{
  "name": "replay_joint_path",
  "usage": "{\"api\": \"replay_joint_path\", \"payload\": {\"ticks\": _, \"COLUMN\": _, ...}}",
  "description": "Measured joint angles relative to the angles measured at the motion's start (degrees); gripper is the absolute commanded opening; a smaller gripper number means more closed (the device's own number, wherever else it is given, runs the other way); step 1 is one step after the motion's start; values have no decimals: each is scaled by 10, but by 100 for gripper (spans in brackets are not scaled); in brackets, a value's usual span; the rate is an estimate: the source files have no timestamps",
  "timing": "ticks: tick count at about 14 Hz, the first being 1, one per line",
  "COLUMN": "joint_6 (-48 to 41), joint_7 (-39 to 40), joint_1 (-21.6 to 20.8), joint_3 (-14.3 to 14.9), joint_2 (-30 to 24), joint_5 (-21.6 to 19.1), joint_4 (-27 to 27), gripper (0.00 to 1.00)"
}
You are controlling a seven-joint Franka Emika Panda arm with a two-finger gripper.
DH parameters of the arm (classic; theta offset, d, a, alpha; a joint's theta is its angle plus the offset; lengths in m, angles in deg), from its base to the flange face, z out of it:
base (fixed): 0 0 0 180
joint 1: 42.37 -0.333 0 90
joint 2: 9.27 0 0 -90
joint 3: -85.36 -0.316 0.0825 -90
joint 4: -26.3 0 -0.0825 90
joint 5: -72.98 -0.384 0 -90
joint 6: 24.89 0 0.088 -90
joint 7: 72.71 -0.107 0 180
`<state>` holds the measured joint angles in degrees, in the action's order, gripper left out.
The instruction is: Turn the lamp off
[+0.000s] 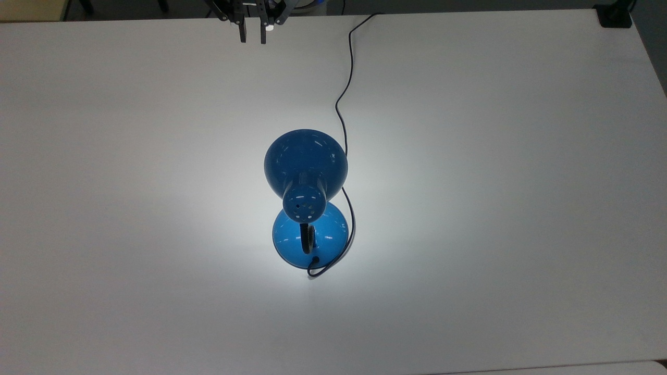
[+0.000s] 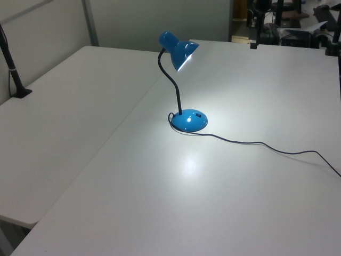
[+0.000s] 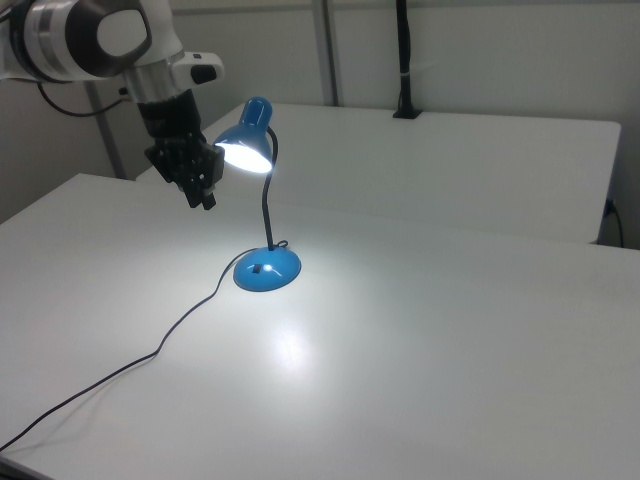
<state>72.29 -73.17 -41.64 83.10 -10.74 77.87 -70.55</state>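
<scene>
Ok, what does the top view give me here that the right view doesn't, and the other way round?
Top view's own: the vent holes on the lamp cap, from above. Right view's own: the glowing shade mouth and the arm's white body. Shared: the lamp lit, its cord, the gripper apart from it, the white table.

Lamp [image 1: 306,166]: glossy blue shade, paler specks of reflection on it; small dark vent holes dotting cap [image 1: 305,202]. Base [image 1: 310,241] brighter blue than shade. Neck [image 2: 171,84] black. Cord [image 1: 345,78] thin, black, leading away from base. Inside of shade glowing white in right view. Bench [image 1: 495,182]: white, plain, greyer far from lamp; bright white pool around base. My tool [image 1: 252,37]: black fingers, small white spot beside them. My arm [image 3: 95,35] white with black joints. Black post [image 3: 403,55] behind lamp in right view.
</scene>
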Motion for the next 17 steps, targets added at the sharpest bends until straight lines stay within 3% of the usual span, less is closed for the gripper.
{"api": "replay_joint_path", "payload": {"ticks": 1, "joint_6": 0, "joint_7": 0, "joint_1": 0, "joint_3": 0, "joint_2": 0, "joint_5": 0, "joint_4": 0, "gripper": 0}}
{"api": "replay_joint_path", "payload": {"ticks": 8, "joint_6": 17, "joint_7": 1, "joint_1": 0, "joint_3": 0, "joint_2": 7, "joint_5": 0, "joint_4": 0, "gripper": 0}}
{"api": "replay_joint_path", "payload": {"ticks": 13, "joint_6": 165, "joint_7": 3, "joint_1": -4, "joint_3": -4, "joint_2": 77, "joint_5": 0, "joint_4": -23, "gripper": 0}}
{"api": "replay_joint_path", "payload": {"ticks": 17, "joint_6": 311, "joint_7": 3, "joint_1": -24, "joint_3": -9, "joint_2": 120, "joint_5": 0, "joint_4": -77, "gripper": 0}}
